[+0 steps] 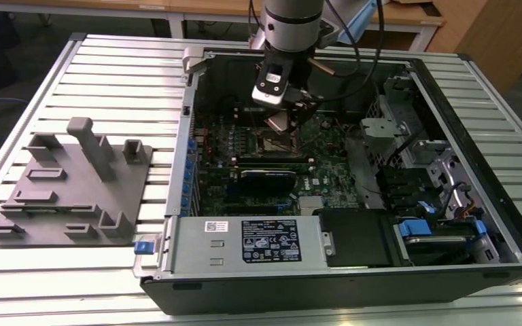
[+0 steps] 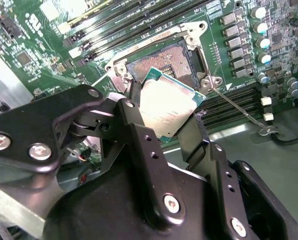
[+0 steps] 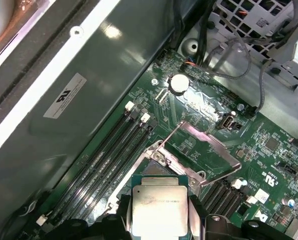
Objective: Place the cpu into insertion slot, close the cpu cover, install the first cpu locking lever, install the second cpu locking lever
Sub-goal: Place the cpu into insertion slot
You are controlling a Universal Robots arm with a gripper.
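My gripper [image 2: 164, 114] is shut on the cpu [image 2: 168, 102], a flat silver-topped square with a green edge, gripped by two opposite sides between black fingers [image 2: 134, 107]. The chip hangs tilted just above the insertion slot [image 2: 168, 61], whose dark pin field lies uncovered inside its metal rim. In the first wrist view the cpu [image 3: 159, 207] hides most of the slot, and the cpu cover [image 3: 205, 142] stands swung open beyond it. A thin locking lever [image 2: 239, 107] sticks out, released, beside the slot. In the exterior view the gripper [image 1: 282, 122] hovers over the insertion slot [image 1: 274, 144].
Long black memory slots [image 3: 106, 160] flank the socket. Cable bundles [image 3: 214, 45] and a metal drive cage [image 1: 383, 136] crowd one side inside the open computer case [image 1: 478, 88]. A grey fixture tray [image 1: 66, 183] lies on the slatted table at the exterior view's left.
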